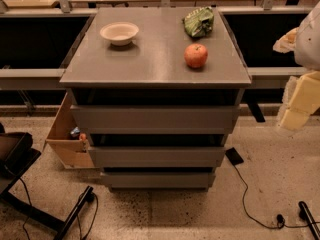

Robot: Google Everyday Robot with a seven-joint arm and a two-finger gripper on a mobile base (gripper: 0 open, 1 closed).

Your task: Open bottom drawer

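Bottom drawer (157, 179) looks shut, lowest front under counter (150, 64) front edge. Gripper (299, 101) beyond counter front-right corner, raised, well apart; wide open. No handle: drop low, catch top lip mid-width, pull straight out.

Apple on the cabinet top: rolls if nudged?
Likely yes: the apple is round, on a smooth top with no visible lip, so a push could roll it off. It sits stem-up, so a light touch may only rock it. Probably firm to grip. The gripper hangs off to the right, clear of the top.
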